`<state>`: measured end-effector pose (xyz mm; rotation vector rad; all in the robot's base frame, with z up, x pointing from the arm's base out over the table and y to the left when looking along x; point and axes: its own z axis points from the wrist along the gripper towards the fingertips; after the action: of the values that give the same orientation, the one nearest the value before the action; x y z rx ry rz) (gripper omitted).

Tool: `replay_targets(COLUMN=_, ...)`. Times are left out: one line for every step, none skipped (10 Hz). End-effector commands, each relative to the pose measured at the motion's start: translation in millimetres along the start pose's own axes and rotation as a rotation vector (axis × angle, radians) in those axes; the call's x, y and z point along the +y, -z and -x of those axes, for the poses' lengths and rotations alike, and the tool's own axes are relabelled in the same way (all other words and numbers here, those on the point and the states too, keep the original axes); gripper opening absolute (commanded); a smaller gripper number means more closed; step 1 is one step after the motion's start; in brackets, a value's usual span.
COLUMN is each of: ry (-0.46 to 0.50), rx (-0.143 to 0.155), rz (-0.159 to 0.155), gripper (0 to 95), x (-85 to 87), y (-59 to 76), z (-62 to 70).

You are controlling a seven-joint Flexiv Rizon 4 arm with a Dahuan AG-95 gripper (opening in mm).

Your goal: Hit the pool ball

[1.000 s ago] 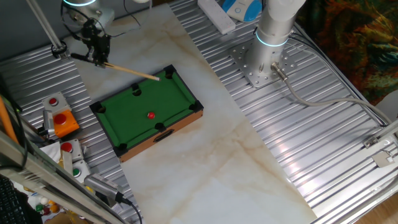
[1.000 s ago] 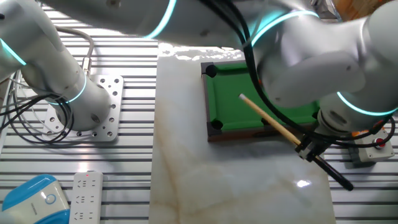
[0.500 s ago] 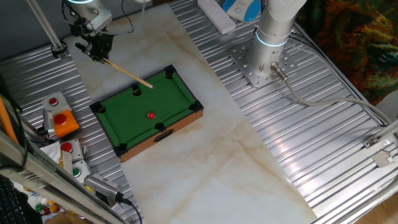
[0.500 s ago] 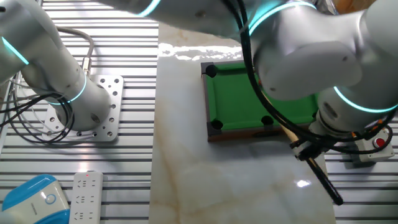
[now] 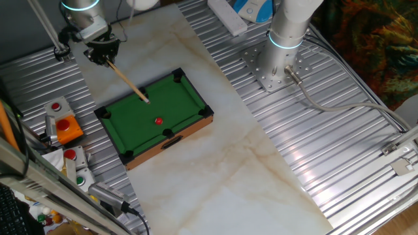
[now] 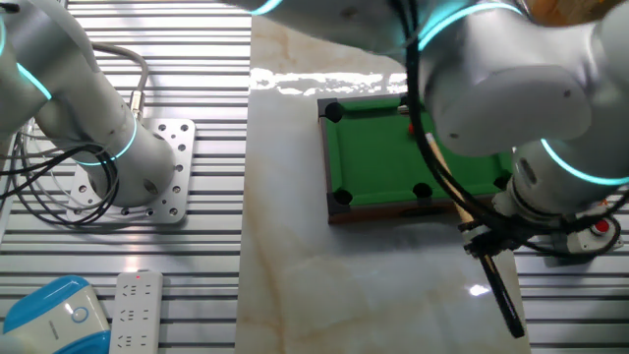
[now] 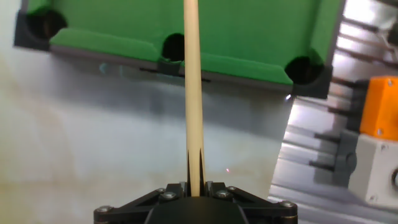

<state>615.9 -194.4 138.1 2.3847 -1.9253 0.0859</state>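
The tiny red pool ball (image 5: 158,121) lies on the green felt of the toy pool table (image 5: 179,104), near its front middle. My gripper (image 5: 104,56) hangs behind the table's far left side, shut on a wooden cue stick (image 5: 127,81). The cue slants down over the felt and its tip ends a short way behind and to the left of the ball, apart from it. In the hand view my gripper (image 7: 194,184) clamps the cue (image 7: 191,93), which runs straight up across the table's rail (image 7: 249,65); no ball shows there. In the other fixed view my gripper (image 6: 487,241) holds the cue (image 6: 503,293), and the arm hides much of the table.
An orange box with a red button (image 5: 65,128), a grey button box (image 5: 55,107) and another button box (image 5: 76,163) stand left of the pool table. The arm's base (image 5: 274,65) is bolted at the back right. A power strip (image 6: 138,310) lies beside it.
My gripper has swung the cue: its tip moved from the far corner pocket leftward along the far rail and onto the felt, and the cue now points more steeply toward the ball. The ball has not moved.
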Motion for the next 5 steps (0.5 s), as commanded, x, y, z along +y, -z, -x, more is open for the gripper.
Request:
replay_targets(ry=-0.087, rx=-0.018, rz=-0.001, gripper=0.0, x=4.5, y=0.1, z=-1.0)
replay_targets(ry=-0.091, rx=-0.02, rz=-0.002, gripper=0.0, x=5.5, y=-1.2, z=-1.0)
replay_targets(ry=-0.091, rx=-0.028, rz=-0.003, gripper=0.0, x=7.6, y=-3.8, z=-0.7)
replay_targets(ry=-0.102, rx=-0.031, rz=-0.005, gripper=0.0, x=11.5, y=-8.9, z=-0.1)
replay_targets(ry=-0.109, rx=-0.051, rz=-0.008, gripper=0.0, x=15.1, y=-13.9, z=0.5)
